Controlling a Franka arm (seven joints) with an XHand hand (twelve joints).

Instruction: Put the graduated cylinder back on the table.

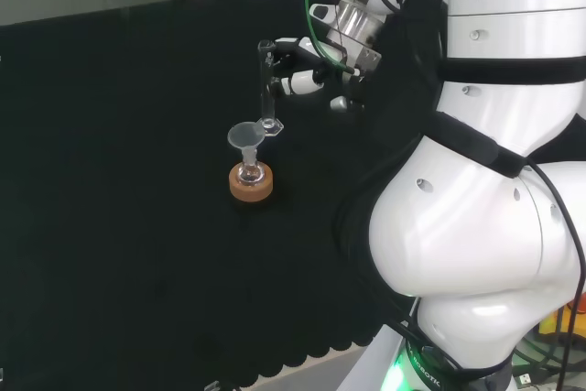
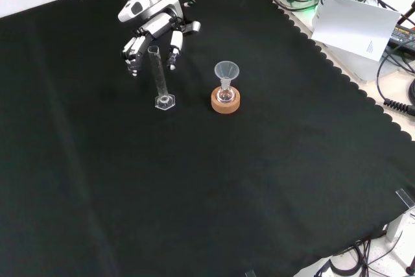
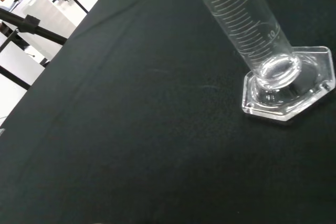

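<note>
Black cloth carries one upright graduated cylinder; the hand, at its 11 o'clock in the front view, fingers relaxed, holds nothing. One funnel-topped flask sits on one cork ring.

graduated cylinder: 1 | funnel: 1 | flask: 1 | cork ring stand: 1 | hand: 1

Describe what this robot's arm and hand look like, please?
The arm is built of big, rounded, glossy white links with black bands at the joints and small round dimples. A green cable and black ones run along it towards a silvery metal wrist. The hand is black and white, with slim segmented fingers and dark tips.
</note>
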